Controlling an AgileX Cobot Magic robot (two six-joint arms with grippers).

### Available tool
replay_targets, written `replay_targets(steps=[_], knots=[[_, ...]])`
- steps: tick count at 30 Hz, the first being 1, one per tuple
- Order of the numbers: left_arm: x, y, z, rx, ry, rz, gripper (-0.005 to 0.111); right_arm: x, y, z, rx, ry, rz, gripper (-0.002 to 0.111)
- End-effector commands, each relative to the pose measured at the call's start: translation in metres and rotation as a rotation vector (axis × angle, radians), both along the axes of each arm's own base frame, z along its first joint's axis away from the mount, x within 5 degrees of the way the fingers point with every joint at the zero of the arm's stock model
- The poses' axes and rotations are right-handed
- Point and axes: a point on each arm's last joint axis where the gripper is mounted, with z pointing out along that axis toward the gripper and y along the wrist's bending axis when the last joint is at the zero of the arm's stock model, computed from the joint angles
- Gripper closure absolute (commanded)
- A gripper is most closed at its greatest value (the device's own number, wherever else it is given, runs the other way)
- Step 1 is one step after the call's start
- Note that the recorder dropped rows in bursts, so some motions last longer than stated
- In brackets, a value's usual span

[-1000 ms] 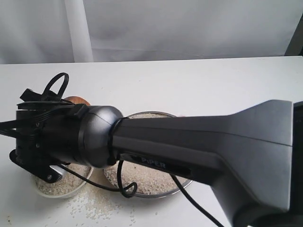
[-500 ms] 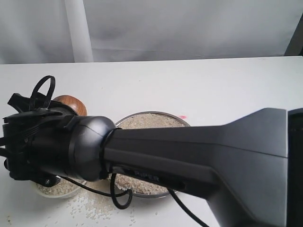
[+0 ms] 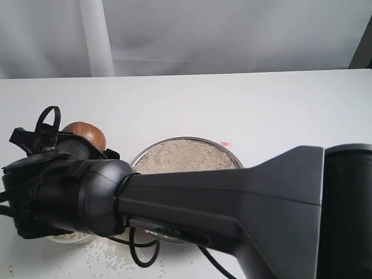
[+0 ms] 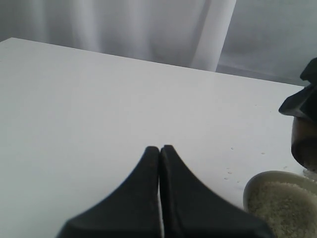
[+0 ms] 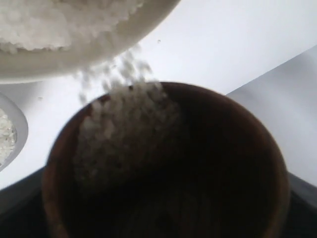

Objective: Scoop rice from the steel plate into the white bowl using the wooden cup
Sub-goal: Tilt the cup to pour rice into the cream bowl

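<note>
Exterior view: the right arm (image 3: 232, 203) runs from the lower right to the lower left of the frame; the wooden cup (image 3: 87, 133) shows at left centre, just above the wrist housing.
Steel plate (image 3: 186, 138): centre of the frame, its near half behind the arm, with the rice (image 3: 183, 156) lying in it as a flat bed.
Loose grains (image 3: 110, 256): scattered on the table (image 3: 261, 104) at lower left.
Left wrist view only: the white bowl (image 4: 250, 188), part-filled with rice, near the left gripper (image 4: 159, 148), whose fingers are pressed together on nothing.
Right wrist view only: the cup is tipped, its lip close to the bowl's rim, with grains in the air between the two.
Right gripper (image 5: 161, 198): clasps the cup from both sides; a dark finger shows on either side of it.
Bowl in the exterior view: almost wholly hidden under the wrist.
</note>
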Motion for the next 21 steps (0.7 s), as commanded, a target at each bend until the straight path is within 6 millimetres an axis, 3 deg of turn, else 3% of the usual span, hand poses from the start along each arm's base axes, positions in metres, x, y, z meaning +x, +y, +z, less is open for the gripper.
replay_targets(steps=[1,21], knots=[[0.0,-0.0005,0.0018,-0.006,-0.013,-0.006,0.107,-0.0042,0.0034,0.0069,-0.009,-0.044,0.025,0.108],[0.0,-0.0005,0.0018,-0.006,-0.013,-0.006,0.107,-0.0119,0.004,0.0112,-0.071,-0.115,0.016,0.108]])
